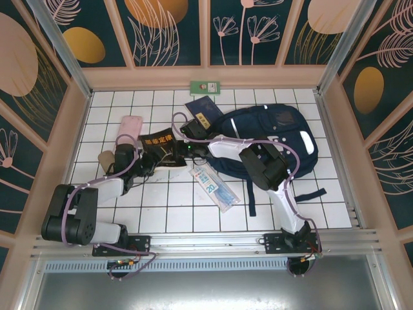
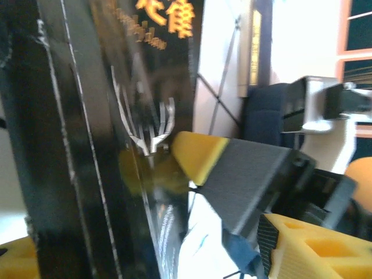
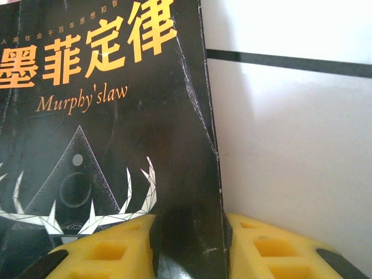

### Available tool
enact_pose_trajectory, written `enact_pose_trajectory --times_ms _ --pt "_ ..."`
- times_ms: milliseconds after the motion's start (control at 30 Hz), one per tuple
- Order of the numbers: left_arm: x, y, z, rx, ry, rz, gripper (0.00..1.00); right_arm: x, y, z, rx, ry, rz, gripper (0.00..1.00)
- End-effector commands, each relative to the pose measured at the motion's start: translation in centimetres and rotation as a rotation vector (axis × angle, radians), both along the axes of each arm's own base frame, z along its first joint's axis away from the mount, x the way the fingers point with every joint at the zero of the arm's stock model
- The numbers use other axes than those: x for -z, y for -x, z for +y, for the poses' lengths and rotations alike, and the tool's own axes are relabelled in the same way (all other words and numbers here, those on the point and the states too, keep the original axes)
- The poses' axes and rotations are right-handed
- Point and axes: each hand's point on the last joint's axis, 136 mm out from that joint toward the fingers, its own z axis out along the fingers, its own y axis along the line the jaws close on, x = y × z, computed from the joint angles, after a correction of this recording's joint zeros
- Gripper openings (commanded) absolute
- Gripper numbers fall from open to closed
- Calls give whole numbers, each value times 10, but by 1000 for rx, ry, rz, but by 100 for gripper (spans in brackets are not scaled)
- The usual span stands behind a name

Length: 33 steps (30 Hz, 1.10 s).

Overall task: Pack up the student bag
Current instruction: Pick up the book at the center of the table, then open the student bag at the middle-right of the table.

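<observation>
The student bag (image 1: 274,139), dark navy with white patches, lies on the white tiles at the right. A black book (image 1: 157,147) with orange lettering lies cover up left of it. My right gripper (image 1: 181,150) is opening at the book's edge; in the right wrist view the cover (image 3: 104,145) shows between the yellow fingers of that gripper (image 3: 189,247). My left gripper (image 1: 146,166) is open and straddles the book (image 2: 87,145) from the other side, its yellow fingers far apart at the left wrist view's bottom corners (image 2: 157,256). A yellow fingertip (image 2: 195,152) of the right gripper presses on the cover there.
A pink case (image 1: 129,129) and a brown item (image 1: 106,158) lie left of the book. A dark blue booklet (image 1: 200,110) lies behind it. A clear packet with blue print (image 1: 214,186) lies in front. A black bag strap (image 1: 251,194) trails forward. Walls enclose the tiled floor (image 1: 168,210).
</observation>
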Motion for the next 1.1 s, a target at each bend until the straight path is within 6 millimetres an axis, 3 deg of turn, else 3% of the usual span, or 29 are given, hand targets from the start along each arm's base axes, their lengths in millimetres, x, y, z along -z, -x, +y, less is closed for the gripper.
enact_pose_trajectory --times_ms 0,200,333,467,667,767,867,1067 --pt "-11 -8 3 22 -93 -39 57 -9 23 3 -53 -3 34 36" --pt "-11 -5 10 13 -153 -28 24 -44 10 -1 -53 26 -56 40" --pt "-20 -8 8 18 -141 -52 7 -77 -2 -18 -25 101 -169 46" --pt "-38 -14 4 29 -126 -100 0 -97 -14 -63 65 246 -261 50" --pt "-68 -20 -3 59 -98 -183 0 -115 -22 -146 215 429 -321 52" --pt "-82 -22 -5 68 -85 -217 0 -112 -21 -177 247 479 -321 53" --pt "-91 -23 -8 82 -70 -238 0 -96 -20 -195 236 527 -279 55" --pt "-100 -25 -12 100 -55 -254 0 -68 -18 -203 214 579 -240 59"
